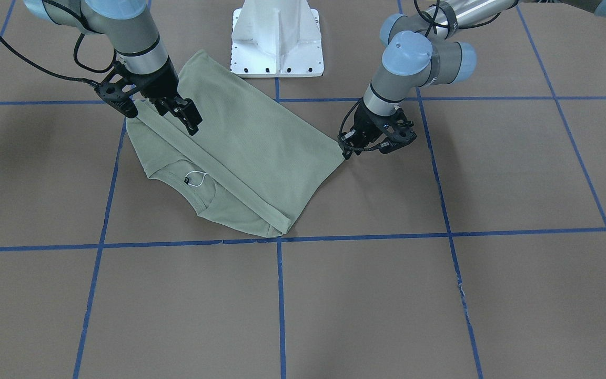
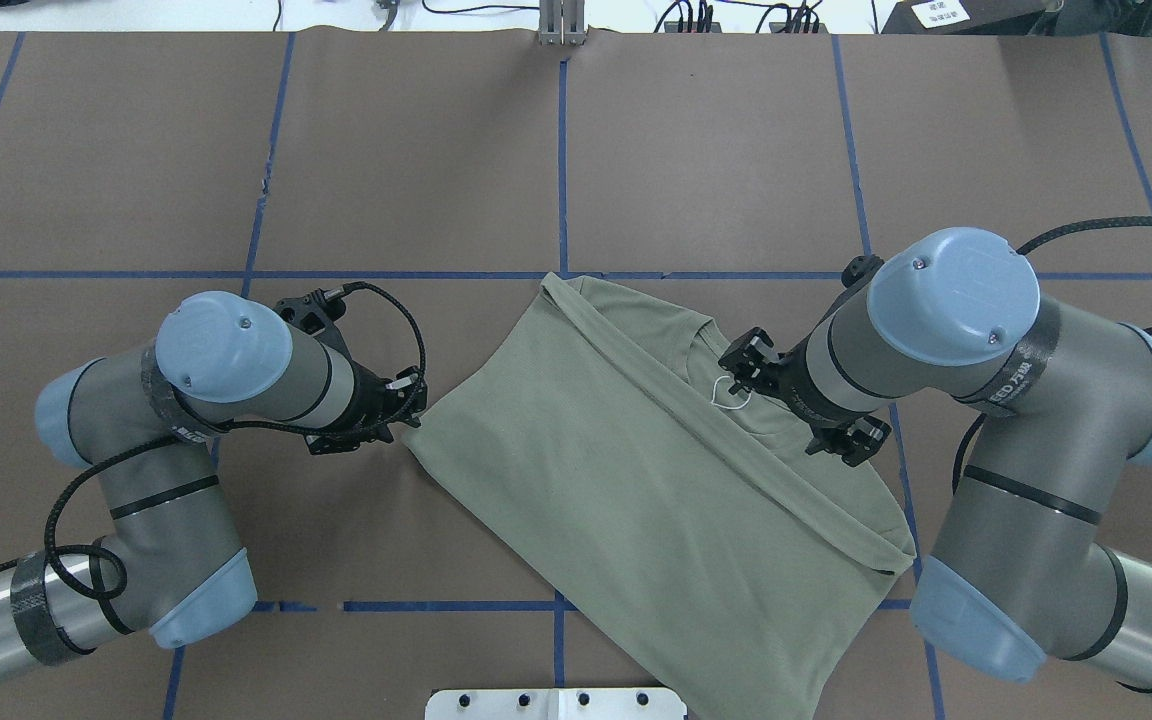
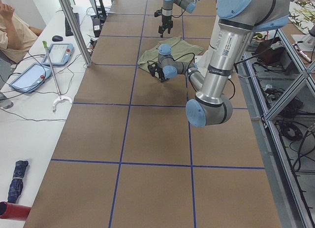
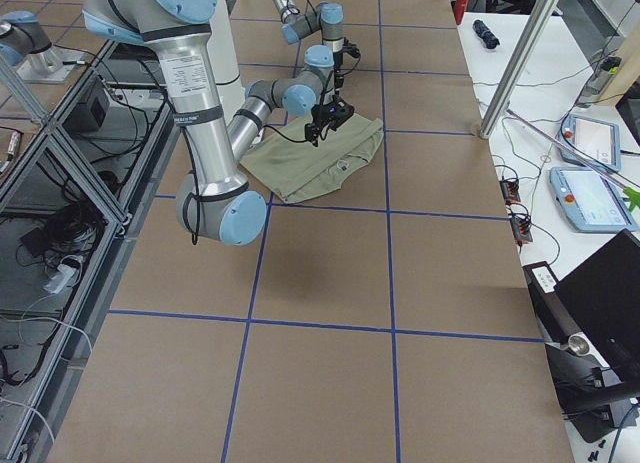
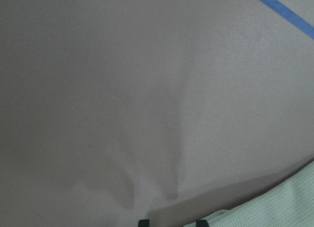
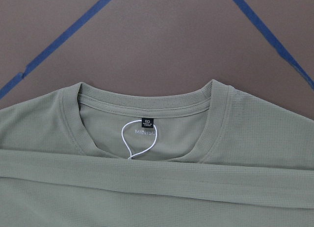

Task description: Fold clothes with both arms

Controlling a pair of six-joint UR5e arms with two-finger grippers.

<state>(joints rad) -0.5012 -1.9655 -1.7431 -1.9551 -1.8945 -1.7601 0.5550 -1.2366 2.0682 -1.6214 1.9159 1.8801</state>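
The sage-green shirt [image 1: 250,152] lies folded on the brown table, a folded band running across it below the collar [image 6: 147,102]. The white-stringed neck label [image 6: 140,143] shows inside the collar. My left gripper [image 1: 349,149] is low at the shirt's side corner, also in the overhead view [image 2: 414,415]. In its wrist view the two tips stand apart beside the cloth edge [image 5: 294,197]. My right gripper [image 1: 179,118] hovers open over the shirt near the collar, with nothing in it. It also shows in the overhead view [image 2: 766,385].
The white pedestal base [image 1: 276,42] stands just behind the shirt. Blue tape lines [image 1: 280,295] grid the table. In the exterior left view a seated person [image 3: 15,31] and tablets [image 3: 59,53] are at a side desk.
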